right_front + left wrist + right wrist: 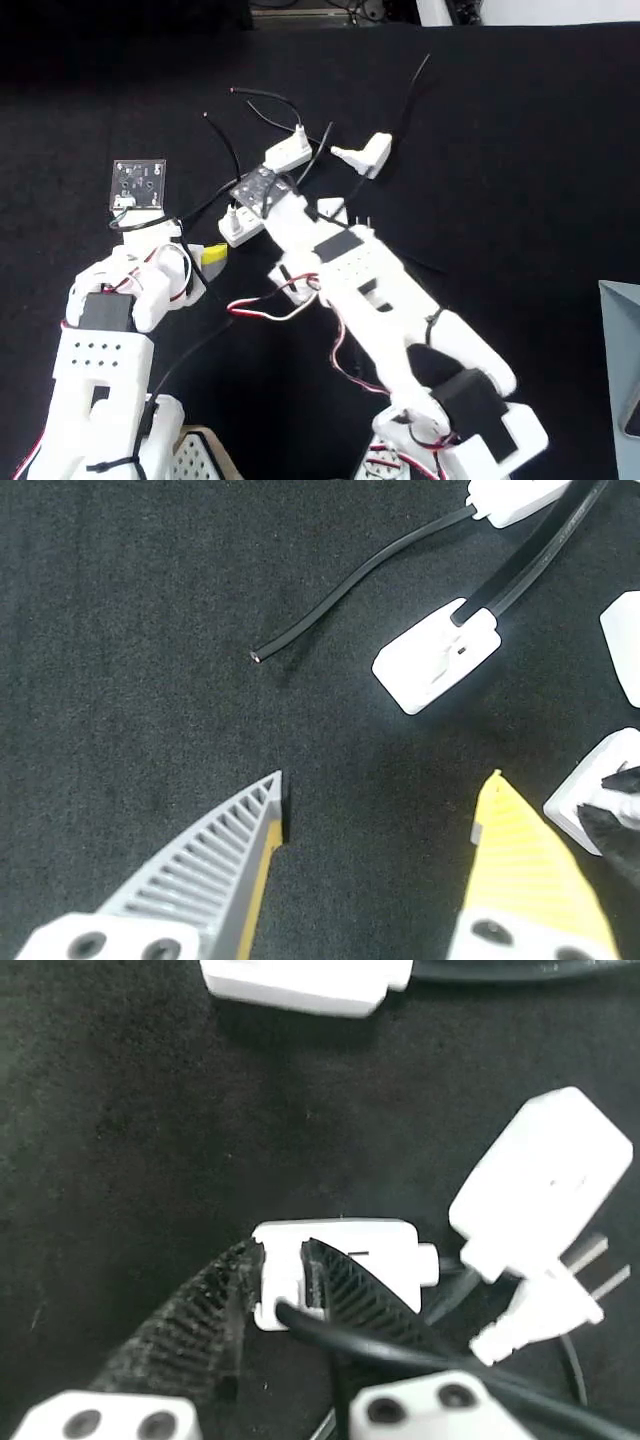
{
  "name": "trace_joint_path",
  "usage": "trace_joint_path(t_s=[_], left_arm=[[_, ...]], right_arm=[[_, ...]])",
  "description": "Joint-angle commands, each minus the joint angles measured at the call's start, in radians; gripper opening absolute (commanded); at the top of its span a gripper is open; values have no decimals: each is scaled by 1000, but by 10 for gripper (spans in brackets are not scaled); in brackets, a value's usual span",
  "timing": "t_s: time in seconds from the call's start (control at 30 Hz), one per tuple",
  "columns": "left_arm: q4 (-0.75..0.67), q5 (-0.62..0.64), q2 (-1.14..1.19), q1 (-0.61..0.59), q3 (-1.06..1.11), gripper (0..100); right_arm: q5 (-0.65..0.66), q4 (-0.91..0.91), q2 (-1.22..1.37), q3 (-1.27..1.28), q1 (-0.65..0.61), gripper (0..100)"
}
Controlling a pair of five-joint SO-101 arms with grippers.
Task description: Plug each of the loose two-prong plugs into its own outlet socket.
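My right gripper (285,1260) is shut, but not around the white connector block (350,1260) at its tips, which lies on the black table; I cannot tell whether it is a plug or a socket. Close beside it is a white two-prong plug (540,1185) with bare prongs. Another white block (300,985) lies farther off. In the high view the connector block (240,225) sits at the centre under the right arm's tip. My left gripper (385,790) is open with nothing between its grey and yellow fingers (520,850). A white plug (435,658) on a black cable lies ahead of it.
Loose black cables (260,100) curl across the middle of the black table (500,120). Two more white pieces (288,152) (365,152) lie behind the arms. A grey-blue object (622,370) stands at the right edge.
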Motion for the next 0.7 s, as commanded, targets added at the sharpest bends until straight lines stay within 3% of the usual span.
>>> trace_joint_path(t_s=[0.0,0.33,0.53,0.67], left_arm=[[-17,5,0,-28,-21,300],[-14,5,0,-209,-76,301],[-11,5,0,-251,-74,302],[-9,5,0,-255,-73,302]], right_arm=[[3,-48,-12,-82,-63,11],[3,-331,-2,-110,-120,16],[-51,-264,-10,-130,-121,194],[-69,-166,-39,-159,-104,188]])
